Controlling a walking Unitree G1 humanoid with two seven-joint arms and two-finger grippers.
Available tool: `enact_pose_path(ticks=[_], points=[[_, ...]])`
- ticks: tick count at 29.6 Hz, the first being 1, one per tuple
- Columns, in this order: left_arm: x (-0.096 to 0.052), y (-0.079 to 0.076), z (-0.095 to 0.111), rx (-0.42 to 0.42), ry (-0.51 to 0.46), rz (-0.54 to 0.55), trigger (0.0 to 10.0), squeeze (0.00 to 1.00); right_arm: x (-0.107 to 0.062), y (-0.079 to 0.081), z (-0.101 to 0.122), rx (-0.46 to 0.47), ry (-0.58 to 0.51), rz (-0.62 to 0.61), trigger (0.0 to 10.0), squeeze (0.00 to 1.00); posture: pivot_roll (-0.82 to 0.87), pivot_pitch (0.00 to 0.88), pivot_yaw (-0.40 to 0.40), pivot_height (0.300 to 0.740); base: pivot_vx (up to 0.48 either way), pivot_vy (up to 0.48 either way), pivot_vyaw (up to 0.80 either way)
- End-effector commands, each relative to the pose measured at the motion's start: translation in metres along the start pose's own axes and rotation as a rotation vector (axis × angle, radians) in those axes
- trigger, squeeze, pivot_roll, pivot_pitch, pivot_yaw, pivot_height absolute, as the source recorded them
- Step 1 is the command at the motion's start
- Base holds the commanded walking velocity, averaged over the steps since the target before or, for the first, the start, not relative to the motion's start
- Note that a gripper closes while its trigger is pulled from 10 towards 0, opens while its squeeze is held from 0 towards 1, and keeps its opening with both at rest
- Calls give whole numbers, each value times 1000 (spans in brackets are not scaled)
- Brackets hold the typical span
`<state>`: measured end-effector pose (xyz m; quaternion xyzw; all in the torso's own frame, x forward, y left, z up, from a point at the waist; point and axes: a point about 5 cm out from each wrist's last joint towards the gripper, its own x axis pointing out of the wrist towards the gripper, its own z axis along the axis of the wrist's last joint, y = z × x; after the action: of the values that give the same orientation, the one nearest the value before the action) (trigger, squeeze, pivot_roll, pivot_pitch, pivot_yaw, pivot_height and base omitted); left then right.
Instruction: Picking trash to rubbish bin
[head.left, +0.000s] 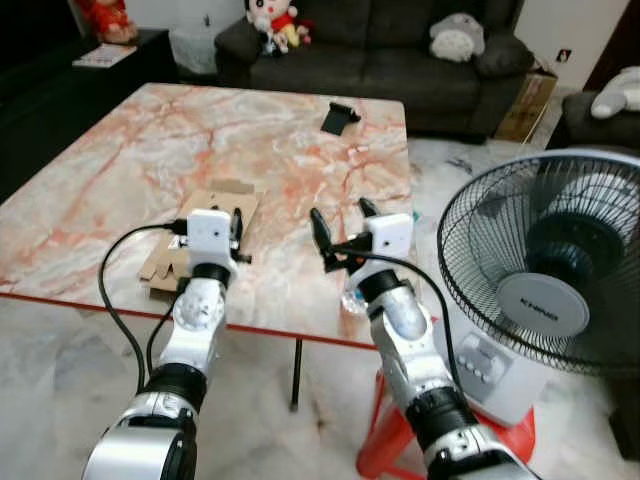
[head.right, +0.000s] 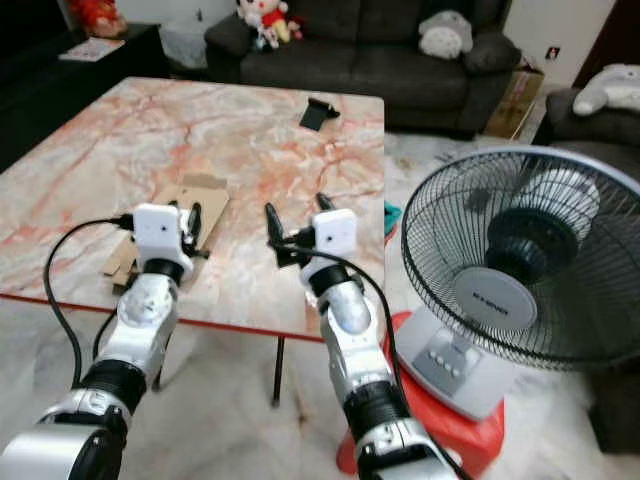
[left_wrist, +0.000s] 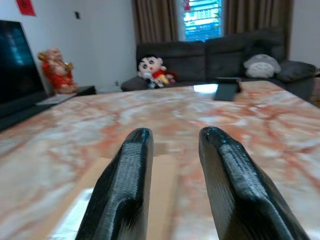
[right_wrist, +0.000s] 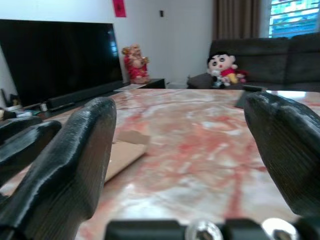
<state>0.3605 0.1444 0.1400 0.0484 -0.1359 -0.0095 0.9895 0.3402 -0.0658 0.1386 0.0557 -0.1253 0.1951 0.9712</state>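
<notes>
A flattened piece of brown cardboard (head.left: 216, 204) lies on the pink marble table (head.left: 120, 180), near its front edge. My left gripper (head.left: 237, 224) hovers well above the cardboard's near part; its fingers (left_wrist: 125, 190) stand open by a narrow gap with nothing between them, and the cardboard (left_wrist: 162, 172) shows beneath them. My right gripper (head.left: 343, 220) is to the right of the cardboard, over bare marble, open wide and empty. In the right wrist view the cardboard (right_wrist: 125, 152) lies off to the side of its fingers (right_wrist: 75, 165).
A small black stand (head.left: 340, 117) sits at the table's far right. A large standing fan (head.left: 545, 290) rests on a red stool (head.left: 385, 445) close to my right arm. A dark sofa (head.left: 400, 40) with plush toys is beyond the table. A television (right_wrist: 55, 55) stands to the left.
</notes>
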Motion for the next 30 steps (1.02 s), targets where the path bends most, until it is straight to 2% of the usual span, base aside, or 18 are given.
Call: enact_pose_path(ticks=[1,11,19,25,30], points=[[2,-4,3,-4,-7,-18,10000,0,1,-3,3,-4,-7,-7,10000,0,-37,9,-9,740,255,0,0],[-1,-12,-1,-9,17,-84,10000,0,2,-2,1,-7,8,-2,10000,0,-34,9,-10,740,0,0,0],[-1,-16,-4,-1,39,-123,10000,0,4,-1,-8,-42,98,10,10000,0,-34,9,-9,740,0,0,0],[-2,-17,-3,15,37,-144,10000,0,15,-9,1,-52,99,-16,10000,0,-27,19,-11,740,0,0,0],[-3,-18,-2,22,40,-155,10000,0,32,-22,9,-38,144,-78,10000,0,-20,28,-16,740,0,0,0]])
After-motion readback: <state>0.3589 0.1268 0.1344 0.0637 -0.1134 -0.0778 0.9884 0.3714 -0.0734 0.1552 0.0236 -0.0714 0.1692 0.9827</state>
